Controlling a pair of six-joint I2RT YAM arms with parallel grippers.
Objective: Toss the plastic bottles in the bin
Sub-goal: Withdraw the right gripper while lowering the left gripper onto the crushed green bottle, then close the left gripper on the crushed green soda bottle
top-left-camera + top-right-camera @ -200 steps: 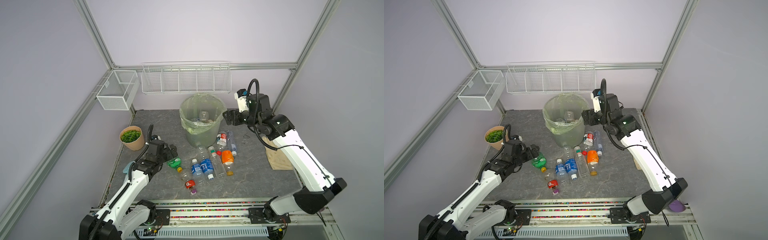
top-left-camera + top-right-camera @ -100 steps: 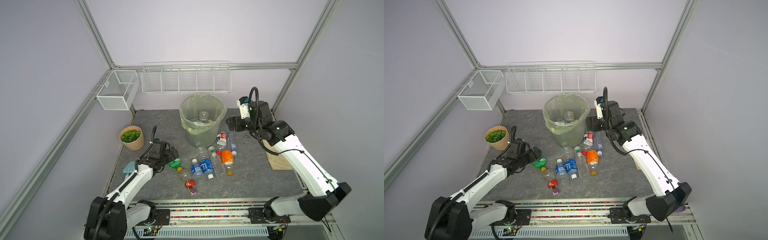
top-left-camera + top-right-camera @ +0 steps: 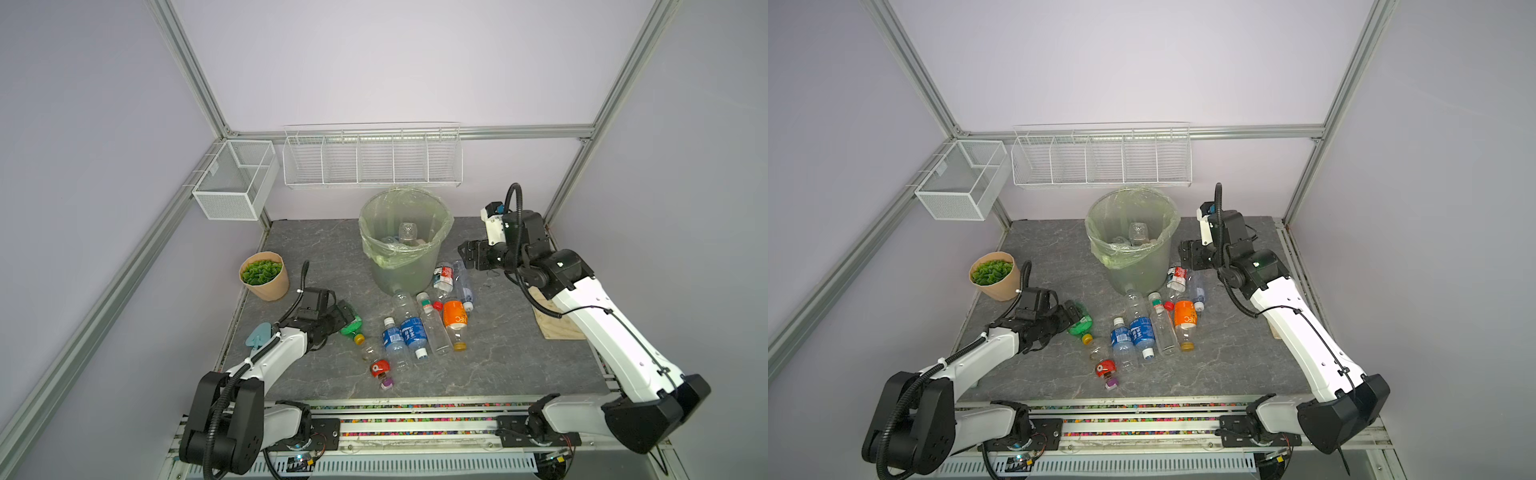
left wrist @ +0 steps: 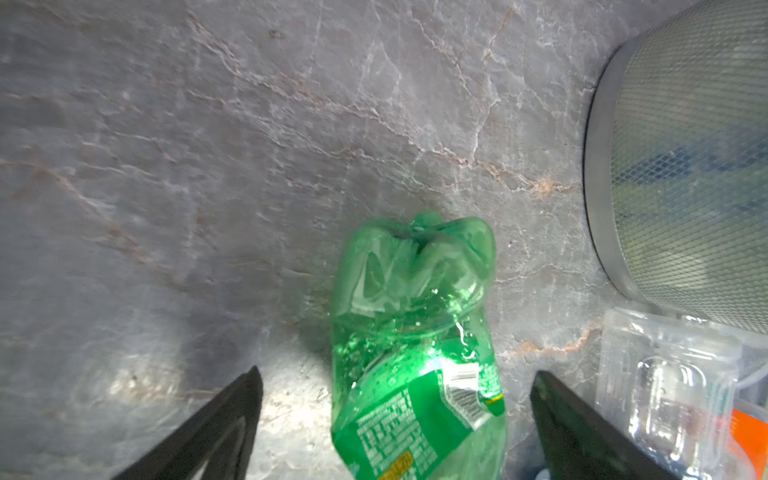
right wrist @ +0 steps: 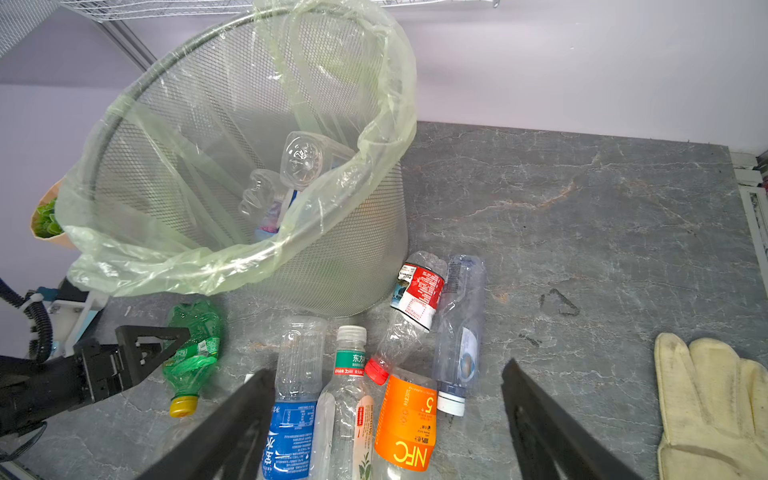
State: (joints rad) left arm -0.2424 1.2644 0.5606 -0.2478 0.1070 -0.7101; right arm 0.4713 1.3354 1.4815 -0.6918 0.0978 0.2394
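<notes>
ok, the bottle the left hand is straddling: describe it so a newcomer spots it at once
Find the bin at the back of the grey table; bottles lie scattered before it. At the scatter's left end, toward the plant pot, the green bottle lies between the open fingers of the left hand. It alone is green, with a yellow cap; its neighbours are clear.

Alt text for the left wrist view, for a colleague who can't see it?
A crumpled green bottle lies on the grey marbled table between the open left gripper's black fingers, touching neither. The mesh bin's base and a clear bottle show nearby.
</notes>
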